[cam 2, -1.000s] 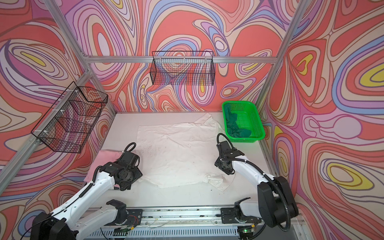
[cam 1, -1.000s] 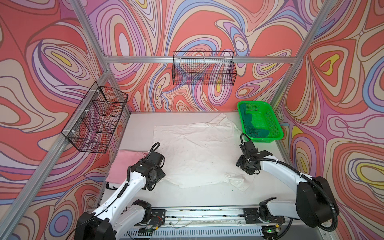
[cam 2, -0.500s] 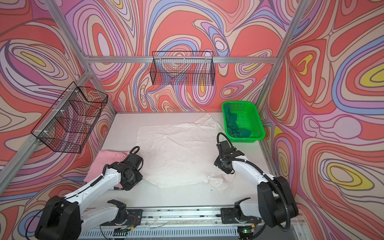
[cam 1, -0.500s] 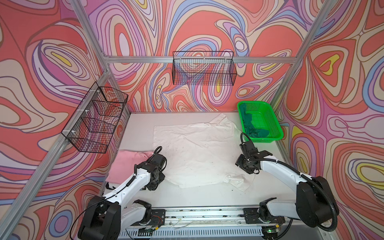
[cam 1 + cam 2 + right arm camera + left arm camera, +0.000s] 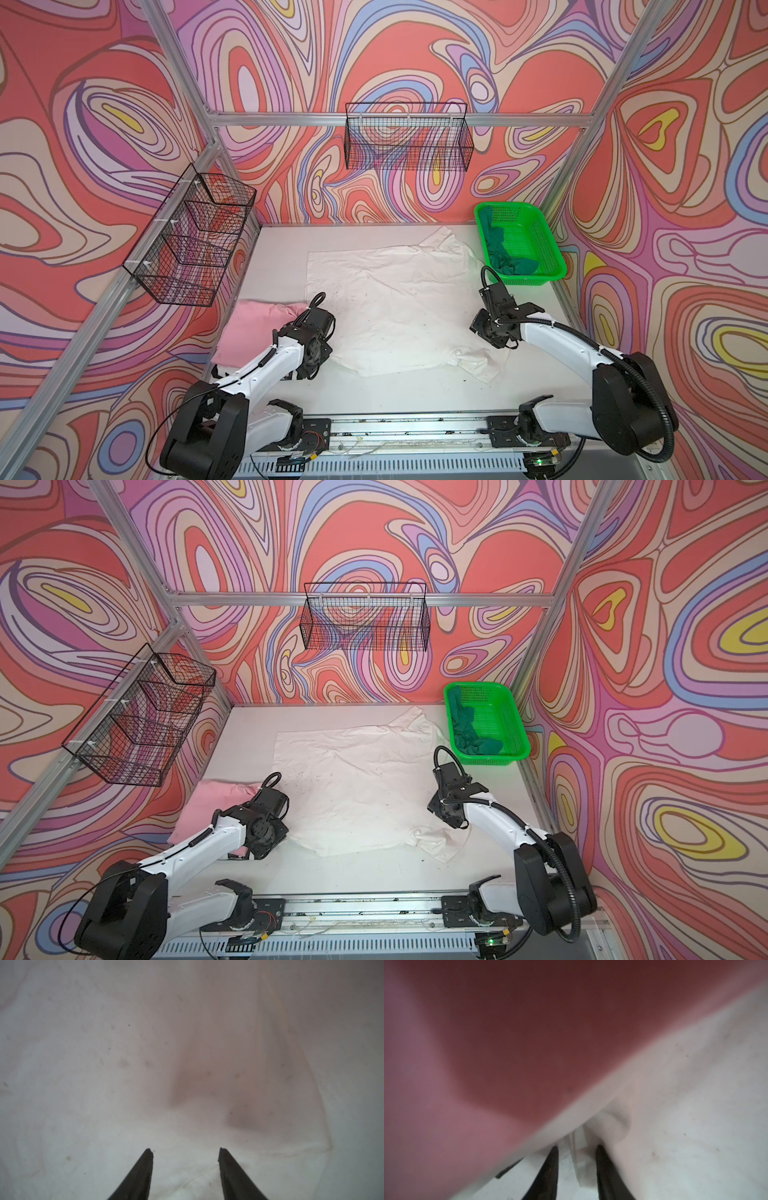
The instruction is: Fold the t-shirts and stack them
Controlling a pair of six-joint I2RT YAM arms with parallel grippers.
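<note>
The bright green basket (image 5: 544, 237) at the far right of the desk (image 5: 395, 399) holds the crumpled dark green t-shirt (image 5: 503, 257). A black wire basket (image 5: 407, 145) hangs on the back wall, and a divided wire rack (image 5: 187, 249) hangs on the left wall. The white t-shirt (image 5: 395, 307) lies spread mid-desk, with the pink t-shirt (image 5: 253, 328) just beside it on the left.

The left gripper (image 5: 577, 1151) sits at the white shirt's near-left corner. Its jaws are narrowly apart with a white fold between them, and I cannot tell if they pinch it. The right gripper (image 5: 186, 1153) has its jaws open over the white cloth.

Since a second ago the left arm has shifted its pose at that corner. The right arm and the shirts are unchanged.
</note>
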